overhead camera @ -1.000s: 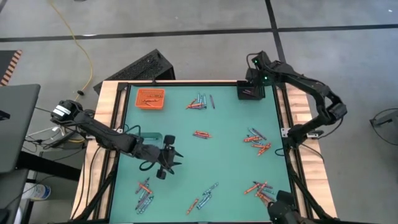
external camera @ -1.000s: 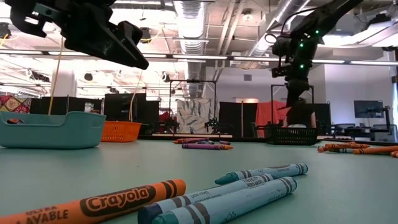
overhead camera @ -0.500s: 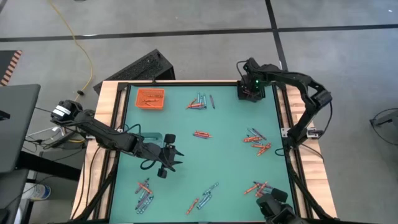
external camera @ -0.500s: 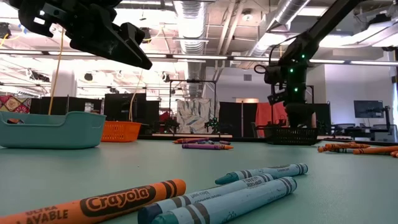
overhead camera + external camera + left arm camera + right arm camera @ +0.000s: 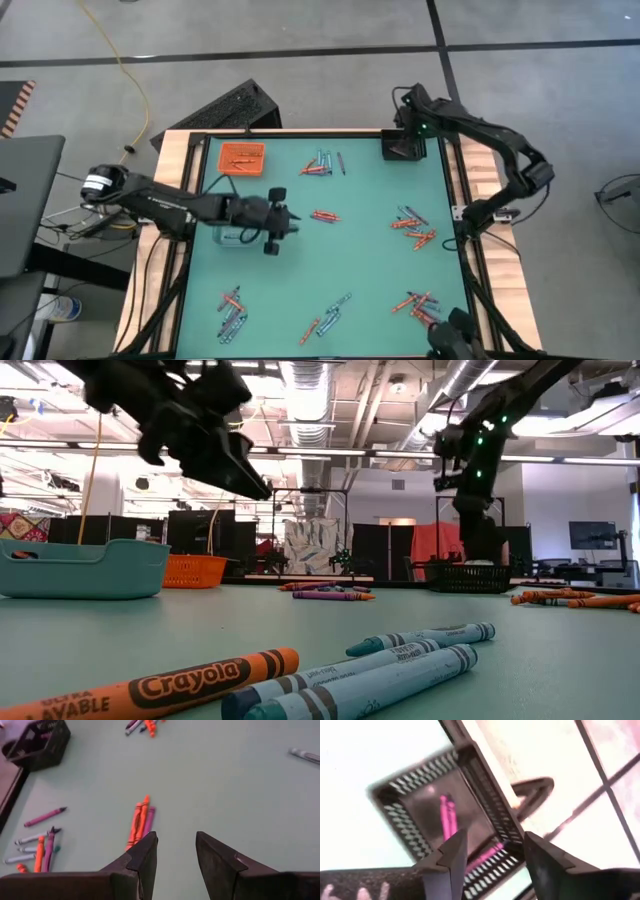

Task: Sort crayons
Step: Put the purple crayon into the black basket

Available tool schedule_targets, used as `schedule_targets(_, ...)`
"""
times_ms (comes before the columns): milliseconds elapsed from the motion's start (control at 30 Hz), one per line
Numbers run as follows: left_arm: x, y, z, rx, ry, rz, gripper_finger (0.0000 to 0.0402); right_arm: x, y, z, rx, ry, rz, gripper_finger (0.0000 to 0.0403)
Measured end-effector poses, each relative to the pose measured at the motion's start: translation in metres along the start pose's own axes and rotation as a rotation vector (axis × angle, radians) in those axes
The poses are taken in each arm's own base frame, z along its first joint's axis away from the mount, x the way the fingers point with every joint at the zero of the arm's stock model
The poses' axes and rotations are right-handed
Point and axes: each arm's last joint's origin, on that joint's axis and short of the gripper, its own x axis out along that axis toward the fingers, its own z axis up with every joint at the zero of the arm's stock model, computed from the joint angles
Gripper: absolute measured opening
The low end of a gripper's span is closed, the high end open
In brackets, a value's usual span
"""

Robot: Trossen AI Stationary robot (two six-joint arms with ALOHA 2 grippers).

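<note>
Leftmost, the left tool (image 5: 283,222) hovers open and empty over the green table (image 5: 360,260), near scattered thin wax crayons (image 5: 324,215). Farther right, the right tool (image 5: 487,857) hangs open, empty, above a black mesh tray (image 5: 401,149) holding purple crayons (image 5: 448,817).

**Even overhead light, right wrist view blurred**

High view bright and flat, only soft short shadows on the green bench (image 5: 360,250). Low view: ceiling strip lights (image 5: 330,453) glare, both arms read as dark silhouettes, near crayons (image 5: 360,675) sharp, room behind soft. Right wrist view motion-blurred and overexposed around the black tray (image 5: 445,820). Left wrist view clear, evenly lit.
</note>
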Motion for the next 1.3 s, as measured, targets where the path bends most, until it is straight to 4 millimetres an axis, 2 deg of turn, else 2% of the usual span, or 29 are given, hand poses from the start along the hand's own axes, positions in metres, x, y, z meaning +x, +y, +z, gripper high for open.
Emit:
schedule_targets(100, 0.002, 0.015, -0.004, -0.026, -0.004, -0.042, 0.0125, -0.019, 0.008, 0.003, 0.018, -0.074, 0.043, 0.0186)
schedule_targets(233, 0.013, 0.024, -0.013, -0.034, 0.018, -0.086, 0.0125, -0.042, 0.026, 0.007, 0.016, -0.158, 0.100, 0.0180)
schedule_targets(400, 0.048, 0.027, -0.029, -0.025, 0.146, -0.097, 0.0125, -0.067, 0.056, 0.012, -0.019, -0.240, 0.156, 0.0176)
schedule_targets(567, 0.076, 0.034, -0.028, -0.035, 0.181, -0.063, 0.0125, -0.091, 0.088, 0.012, -0.053, -0.290, 0.232, 0.0176)
schedule_targets(667, 0.085, 0.038, -0.030, -0.045, 0.220, -0.064, 0.0125, -0.103, 0.107, 0.008, -0.078, -0.298, 0.282, 0.0176)
schedule_targets(833, 0.093, 0.049, -0.032, -0.074, 0.280, -0.086, 0.0125, -0.121, 0.132, 0.001, -0.120, -0.308, 0.339, 0.0176)
schedule_targets(1000, 0.094, 0.055, -0.036, -0.115, 0.302, -0.133, 0.0125, -0.132, 0.151, -0.004, -0.172, -0.321, 0.312, 0.0175)
schedule_targets(1300, 0.097, 0.061, -0.039, -0.165, 0.287, -0.147, 0.0125, -0.143, 0.170, -0.009, -0.234, -0.362, 0.286, 0.0175)
